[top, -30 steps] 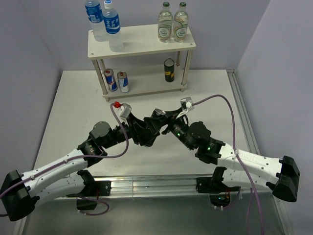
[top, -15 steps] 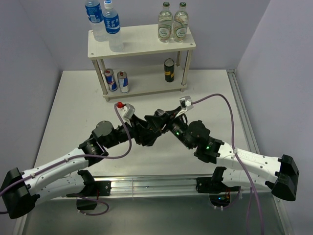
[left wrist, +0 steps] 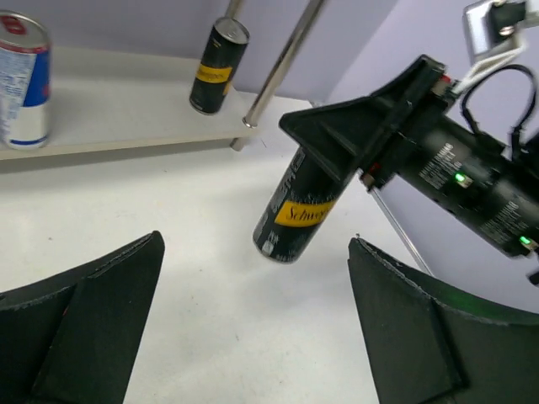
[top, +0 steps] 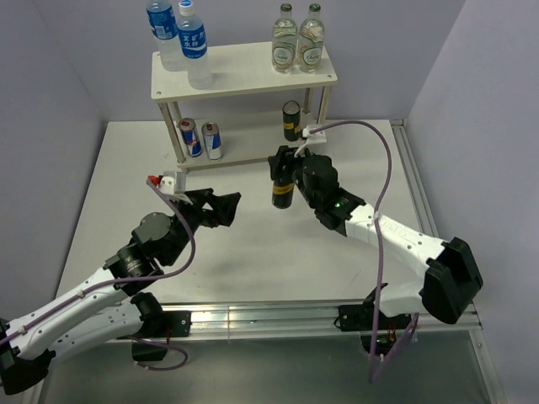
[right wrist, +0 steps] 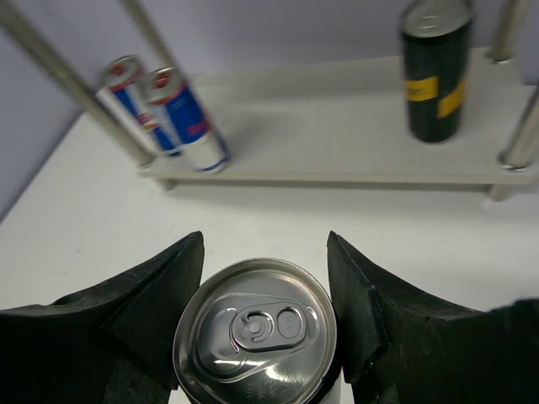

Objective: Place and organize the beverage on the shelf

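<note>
My right gripper (top: 282, 165) is shut on a dark can with a yellow band (top: 281, 192) and holds it upright above the table, in front of the shelf (top: 253, 71). The right wrist view shows the can's silver top (right wrist: 255, 332) between the fingers (right wrist: 160, 286). My left gripper (top: 221, 209) stands open and empty to the left of the can, apart from it. A second dark can (top: 291, 120) stands on the right of the lower board. Two blue-and-silver cans (top: 200, 139) stand at its left. Two water bottles (top: 177, 38) stand on the left of the top board.
Two green-capped bottles (top: 298, 38) stand on the right of the top board. The shelf's thin legs (top: 178, 139) frame the lower board. A metal rail (top: 417, 194) runs along the table's right edge. Walls close in behind and beside the shelf.
The two grippers met over the table's middle. The right one shut on the dark can and carried it toward the shelf. The left one opened and drew back to the left.
</note>
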Robot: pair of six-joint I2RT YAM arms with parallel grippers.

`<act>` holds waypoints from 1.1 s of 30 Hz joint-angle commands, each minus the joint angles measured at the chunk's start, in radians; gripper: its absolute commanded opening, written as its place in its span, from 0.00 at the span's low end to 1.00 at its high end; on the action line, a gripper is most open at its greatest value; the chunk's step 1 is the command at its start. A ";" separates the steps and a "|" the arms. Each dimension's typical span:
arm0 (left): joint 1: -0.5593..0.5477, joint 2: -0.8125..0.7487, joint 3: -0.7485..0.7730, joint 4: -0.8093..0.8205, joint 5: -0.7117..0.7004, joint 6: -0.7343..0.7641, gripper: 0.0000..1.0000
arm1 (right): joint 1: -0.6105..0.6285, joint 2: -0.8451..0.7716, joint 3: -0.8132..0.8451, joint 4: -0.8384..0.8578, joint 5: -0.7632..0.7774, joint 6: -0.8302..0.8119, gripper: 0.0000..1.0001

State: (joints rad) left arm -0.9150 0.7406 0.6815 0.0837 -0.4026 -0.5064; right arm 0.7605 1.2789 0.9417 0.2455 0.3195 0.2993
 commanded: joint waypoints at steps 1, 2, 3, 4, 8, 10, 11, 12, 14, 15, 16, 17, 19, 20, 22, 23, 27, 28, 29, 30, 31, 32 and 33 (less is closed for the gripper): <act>-0.002 -0.053 -0.026 -0.051 -0.105 -0.006 0.96 | -0.073 0.032 0.126 0.133 -0.008 -0.028 0.00; -0.002 -0.063 -0.036 -0.056 -0.104 -0.014 0.96 | -0.076 0.055 0.143 0.141 0.004 -0.037 0.00; -0.002 -0.070 -0.052 -0.055 -0.104 -0.023 0.95 | -0.079 0.104 0.161 0.158 0.018 -0.048 0.00; -0.002 -0.087 -0.063 -0.050 -0.094 -0.026 0.95 | -0.082 0.131 0.181 0.169 0.029 -0.070 0.00; -0.004 -0.116 -0.114 -0.058 -0.082 -0.047 0.93 | -0.087 0.267 0.314 0.198 0.065 -0.124 0.00; -0.004 -0.132 -0.129 -0.064 -0.085 -0.050 0.92 | -0.092 0.330 0.365 0.219 0.078 -0.146 0.00; -0.004 -0.138 -0.146 -0.062 -0.088 -0.049 0.92 | -0.093 0.365 0.377 0.247 0.088 -0.155 0.00; -0.004 -0.150 -0.154 -0.061 -0.090 -0.049 0.92 | -0.093 0.384 0.394 0.256 0.098 -0.163 0.00; -0.004 -0.162 -0.172 -0.055 -0.090 -0.044 0.91 | -0.096 0.419 0.445 0.265 0.096 -0.166 0.00; -0.004 -0.173 -0.178 -0.053 -0.090 -0.041 0.91 | -0.099 0.450 0.460 0.268 0.093 -0.164 0.00; -0.004 -0.179 -0.184 -0.045 -0.090 -0.037 0.91 | -0.104 0.465 0.480 0.282 0.096 -0.173 0.00; -0.004 -0.184 -0.195 -0.044 -0.091 -0.035 0.91 | -0.105 0.494 0.491 0.302 0.099 -0.178 0.00; -0.004 -0.199 -0.207 -0.033 -0.093 -0.023 0.91 | -0.107 0.523 0.525 0.320 0.118 -0.192 0.00; -0.004 -0.204 -0.220 -0.024 -0.091 -0.018 0.91 | -0.109 0.551 0.534 0.346 0.119 -0.196 0.00; -0.004 -0.214 -0.234 -0.013 -0.094 -0.003 0.91 | -0.113 0.576 0.552 0.374 0.145 -0.209 0.00; -0.004 -0.218 -0.246 -0.003 -0.097 0.002 0.91 | -0.113 0.603 0.558 0.405 0.150 -0.215 0.00; -0.004 -0.233 -0.264 0.016 -0.117 0.020 0.91 | -0.127 0.684 0.614 0.437 0.181 -0.227 0.00; -0.004 -0.234 -0.272 0.022 -0.119 0.025 0.91 | -0.133 0.701 0.638 0.445 0.188 -0.230 0.00; -0.004 -0.239 -0.286 0.030 -0.117 0.028 0.91 | -0.136 0.733 0.649 0.454 0.190 -0.230 0.00; -0.004 -0.244 -0.290 0.043 -0.120 0.029 0.91 | -0.139 0.749 0.661 0.456 0.191 -0.229 0.00; -0.004 -0.244 -0.295 0.047 -0.119 0.034 0.91 | -0.147 0.764 0.686 0.457 0.194 -0.230 0.00; -0.004 -0.245 -0.303 0.053 -0.123 0.038 0.91 | -0.150 0.789 0.693 0.471 0.205 -0.235 0.00; -0.004 -0.245 -0.304 0.059 -0.124 0.039 0.91 | -0.150 0.801 0.701 0.477 0.208 -0.239 0.00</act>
State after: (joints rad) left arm -0.9154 0.5072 0.3866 0.0723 -0.5049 -0.4980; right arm 0.6266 2.0747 1.5566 0.5587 0.4812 0.0841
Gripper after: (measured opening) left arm 0.908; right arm 0.653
